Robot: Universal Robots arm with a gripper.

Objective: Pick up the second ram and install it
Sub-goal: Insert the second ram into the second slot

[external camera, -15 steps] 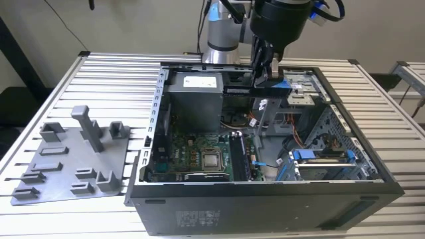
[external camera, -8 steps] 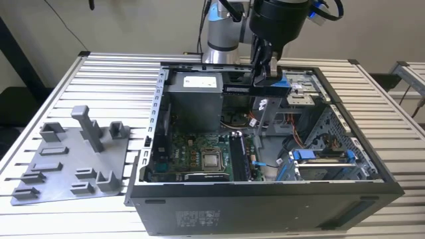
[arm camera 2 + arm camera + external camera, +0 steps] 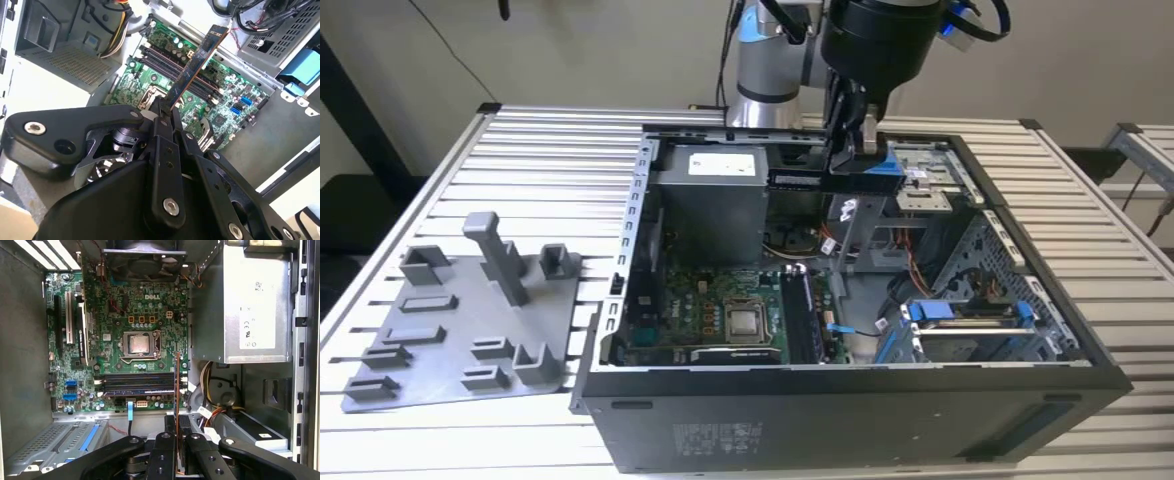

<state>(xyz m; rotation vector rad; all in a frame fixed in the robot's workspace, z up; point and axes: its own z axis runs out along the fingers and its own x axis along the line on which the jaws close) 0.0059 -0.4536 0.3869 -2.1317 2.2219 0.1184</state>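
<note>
- I see the gripper [image 3: 163,114] clenched on the second ram [image 3: 196,65] near its middle.
- The stick hangs in the air over the gap between the power supply and the drive bays inside the open computer case [image 3: 854,400].
- In the first wrist view it lines up edge-on near the memory slots [image 3: 137,384].
- A grey holder tray [image 3: 454,320] sits outside the case, on the exterior view's left.

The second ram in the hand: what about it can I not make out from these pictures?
1. Its faces: in the first wrist view the second ram stands edge-on, a thin line.
2. Its gripped part: in the second wrist view the hand closes over it.
3. Its label: too small in the exterior view.
4. Which memory slots are free: too small in the first wrist view.
</note>
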